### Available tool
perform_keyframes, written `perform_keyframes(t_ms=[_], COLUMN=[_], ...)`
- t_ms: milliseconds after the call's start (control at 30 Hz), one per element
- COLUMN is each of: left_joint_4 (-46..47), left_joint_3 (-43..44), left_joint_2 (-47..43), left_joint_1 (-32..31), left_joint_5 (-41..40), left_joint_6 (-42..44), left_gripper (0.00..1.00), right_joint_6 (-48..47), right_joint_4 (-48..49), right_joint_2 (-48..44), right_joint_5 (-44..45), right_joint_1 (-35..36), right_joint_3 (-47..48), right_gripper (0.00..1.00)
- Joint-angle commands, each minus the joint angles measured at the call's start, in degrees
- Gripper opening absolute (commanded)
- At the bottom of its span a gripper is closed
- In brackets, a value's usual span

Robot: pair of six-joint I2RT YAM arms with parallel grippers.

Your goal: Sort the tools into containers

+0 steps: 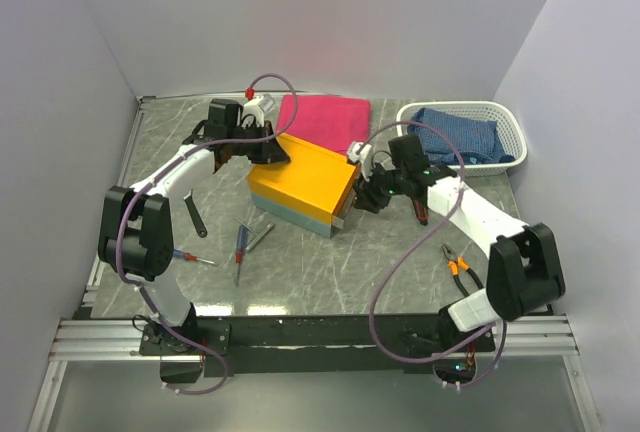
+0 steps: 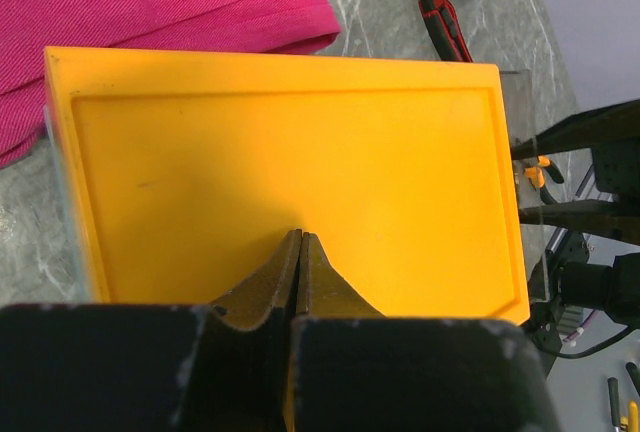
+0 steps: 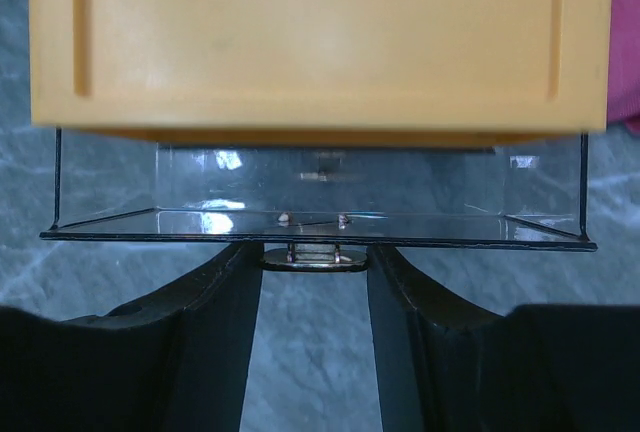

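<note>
The box with the orange-yellow top (image 1: 300, 180) stands mid-table. My left gripper (image 1: 262, 150) is shut and empty, its tips (image 2: 300, 235) resting over the orange lid (image 2: 280, 162). My right gripper (image 1: 362, 192) is at the box's right end, its fingers closed on the small metal handle (image 3: 315, 257) of the clear drawer (image 3: 320, 187), which stands a little way out. A dark wrench (image 1: 196, 218), two red-handled screwdrivers (image 1: 240, 242) (image 1: 190, 256) and a thin grey tool (image 1: 262, 235) lie front left. Orange-handled pliers (image 1: 458, 265) lie front right. A red-and-black utility knife lies under my right arm.
The white slotted basket (image 1: 516, 137) stands at the back right with a blue cloth (image 1: 455, 137) in it. A pink folded cloth (image 1: 322, 117) lies behind the box. Grey walls close in the table on the left, back and right.
</note>
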Motion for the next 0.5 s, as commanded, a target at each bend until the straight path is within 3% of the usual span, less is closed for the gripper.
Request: perform_keyframes(t_ms=[0, 467], left_joint_4=[-0.4, 1.3], left_joint_3=[1.2, 0.3], left_joint_2=[0.5, -1.8], left_joint_1=[-0.3, -0.3], left_joint_5=[-3.2, -4.2], left_joint_6=[1.2, 0.7], left_gripper=[0.03, 0.02], right_joint_6=[-5.7, -10.5], right_joint_4=[-4.9, -10.6], right_joint_2=[-7.0, -15.4], right_joint_5=[4.5, 8.9], right_joint_1=[-2.3, -7.3], right_joint_3=[-3.8, -11.9], right_gripper=[0.21, 0.21])
